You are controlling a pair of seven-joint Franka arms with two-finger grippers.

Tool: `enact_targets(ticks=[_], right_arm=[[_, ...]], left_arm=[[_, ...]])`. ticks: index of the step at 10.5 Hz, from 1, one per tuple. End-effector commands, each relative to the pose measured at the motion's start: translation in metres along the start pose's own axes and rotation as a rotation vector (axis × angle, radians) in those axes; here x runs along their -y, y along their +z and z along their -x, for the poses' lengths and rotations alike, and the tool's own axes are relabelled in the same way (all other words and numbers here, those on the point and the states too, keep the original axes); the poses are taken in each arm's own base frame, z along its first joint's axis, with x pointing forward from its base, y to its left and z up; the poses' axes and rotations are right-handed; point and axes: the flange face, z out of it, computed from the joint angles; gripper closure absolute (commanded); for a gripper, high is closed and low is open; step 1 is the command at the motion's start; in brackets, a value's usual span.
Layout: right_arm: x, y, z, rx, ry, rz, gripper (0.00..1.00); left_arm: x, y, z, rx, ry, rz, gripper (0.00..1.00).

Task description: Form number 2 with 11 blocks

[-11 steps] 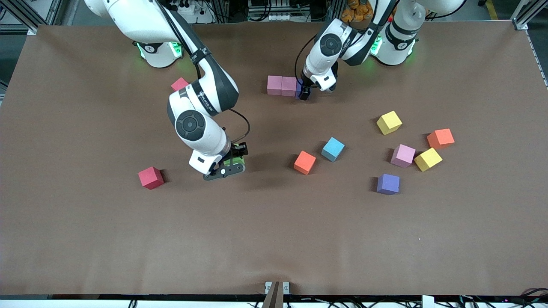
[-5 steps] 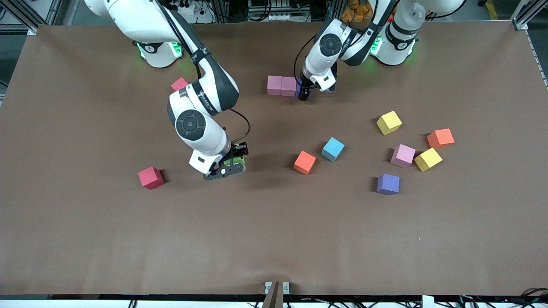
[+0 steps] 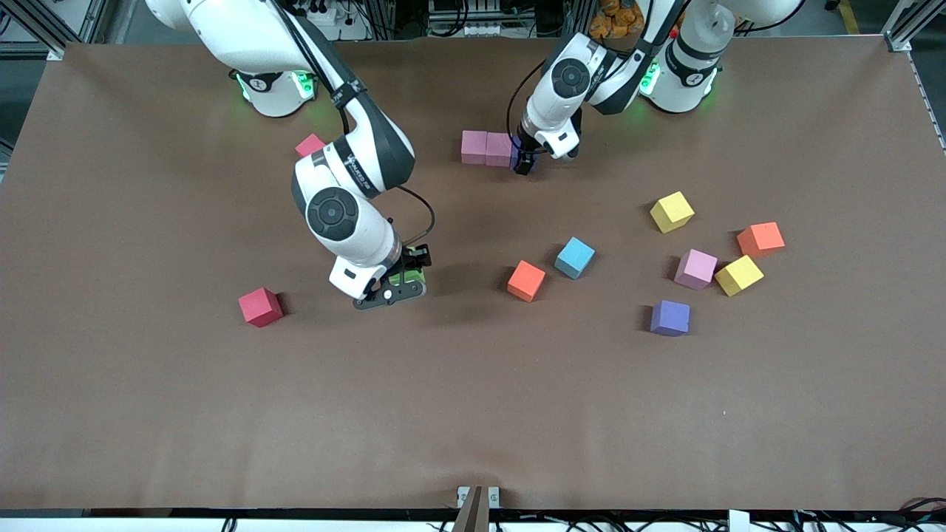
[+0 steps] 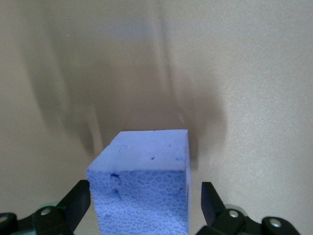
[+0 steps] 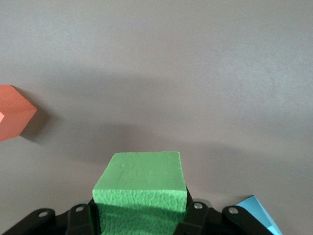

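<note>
Right end effector [image 3: 399,284] is gripping the green block [image 5: 141,188] over the bench [image 3: 473,414]. Left end effector [image 4: 144,210] is standing wide around the blue block [image 4: 142,186], which is sitting beside two pink blocks [image 3: 486,148] toward the robots' bases.

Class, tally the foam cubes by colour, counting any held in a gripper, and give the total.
Pink foam cubes: 3
Red foam cubes: 2
Orange foam cubes: 2
Yellow foam cubes: 2
Purple foam cubes: 2
Light blue foam cube: 1
Green foam cube: 1
Total: 13
</note>
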Motion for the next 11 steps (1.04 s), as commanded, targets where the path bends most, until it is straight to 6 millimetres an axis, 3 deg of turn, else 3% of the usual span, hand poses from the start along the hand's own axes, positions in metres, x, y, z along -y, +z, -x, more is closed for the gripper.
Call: enact_targets(ticks=[1,8,11], right_arm=[[0.005,-0.009,0.006,-0.009,0.02,-0.011,1.0],[0.006,-0.007,0.007,-0.007,0.017,-0.011,1.0],[0.014,-0.007,0.009,-0.008,0.028,-0.01,1.0]], left_arm=[[0.002,-0.006,0.004,-0.017,-0.011,-0.037,0.0],[-0.008,-0.027,0.011,-0.02,0.002,-0.053,0.0],[-0.012,-0.048,0.018,-0.026,0.011,-0.089,0.0]])
